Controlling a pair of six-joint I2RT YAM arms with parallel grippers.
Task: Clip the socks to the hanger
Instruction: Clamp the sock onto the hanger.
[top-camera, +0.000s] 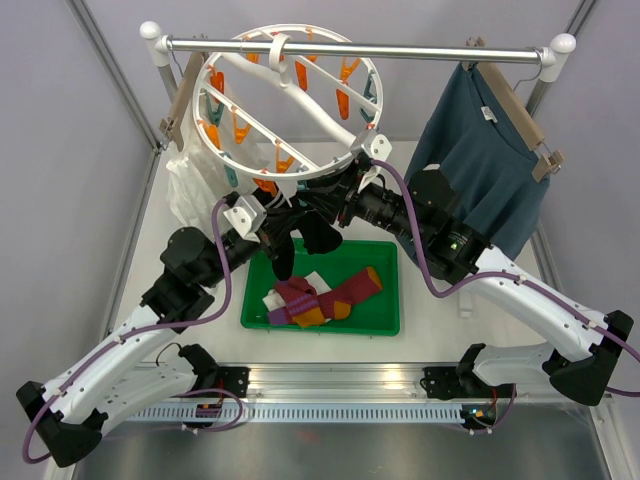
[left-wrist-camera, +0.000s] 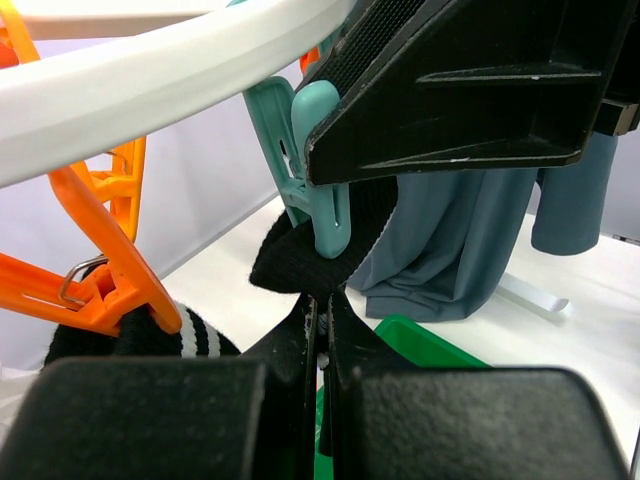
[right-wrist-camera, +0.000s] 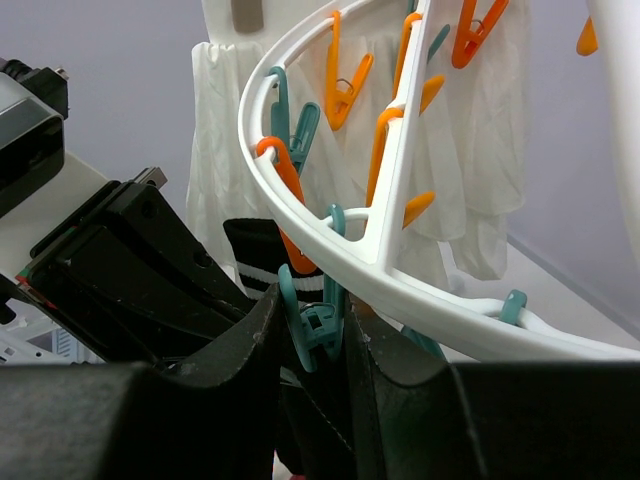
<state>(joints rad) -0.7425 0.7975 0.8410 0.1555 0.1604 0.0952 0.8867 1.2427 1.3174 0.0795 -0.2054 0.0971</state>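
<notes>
Two grippers work one clip here. The left gripper (left-wrist-camera: 320, 312) has its fingers pressed together on a fold of the black sock (left-wrist-camera: 290, 265). The fabric bunches just above the fingertips and hangs below them. The right gripper (right-wrist-camera: 318, 330) straddles the teal clip (left-wrist-camera: 322, 200), one finger on each handle, pinching it. That clip hangs from the rim of the hanger (right-wrist-camera: 400, 270), directly above your left fingertips. To the left of them, an orange clip (left-wrist-camera: 110, 285) already holds the striped sock (right-wrist-camera: 262, 262). More socks (top-camera: 320, 295) lie in the green tray (top-camera: 385, 300), well below both sets of fingers.

The clip's lower end overlaps the sock edge, but whether its mouth is open wide enough cannot be told, since fabric and the right finger hide it.

To do this step well, hold the squeeze on the handles. Lift the sock fold straight up until it sits deep in the mouth, not at the lip. Ease the right fingers off first, so the clip bites. Part the left fingers only after that.
</notes>
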